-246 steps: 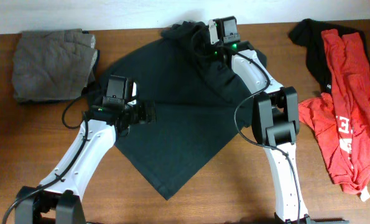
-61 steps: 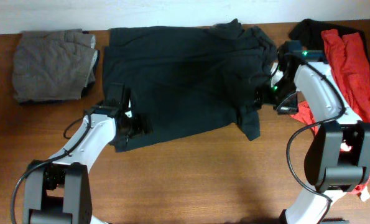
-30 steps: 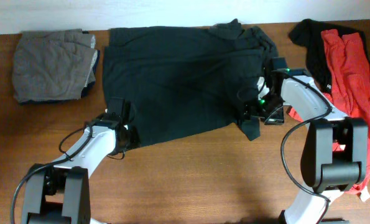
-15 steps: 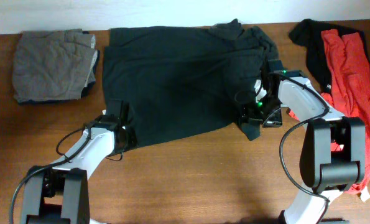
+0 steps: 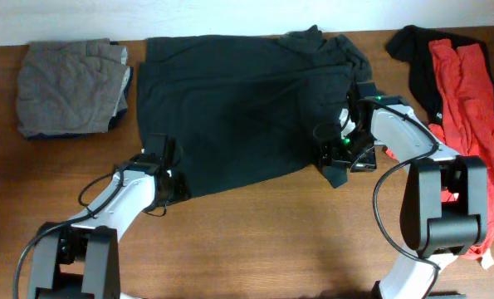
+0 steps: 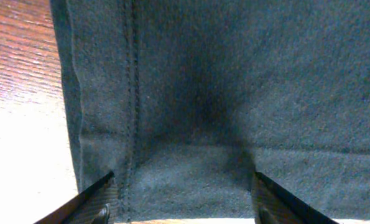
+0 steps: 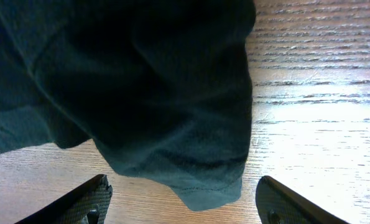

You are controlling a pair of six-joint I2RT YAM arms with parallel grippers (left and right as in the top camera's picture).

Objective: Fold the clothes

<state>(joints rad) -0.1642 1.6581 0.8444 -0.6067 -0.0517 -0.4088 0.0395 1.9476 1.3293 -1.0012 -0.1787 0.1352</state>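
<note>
A brown wooden table (image 5: 255,241) meets a white wall (image 5: 188,17) along its far edge.

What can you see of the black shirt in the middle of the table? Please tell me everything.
The black shirt is soft knit cloth, spread mostly flat on the wooden table, no print showing. Its left and near edges lie straight; a stitched hem shows at the near-left corner. The right side is bunched into folds, and a sleeve sticks out toward the near edge. The left tool stands open astride the hemmed corner; the right tool stands open around the sleeve tip.
</note>
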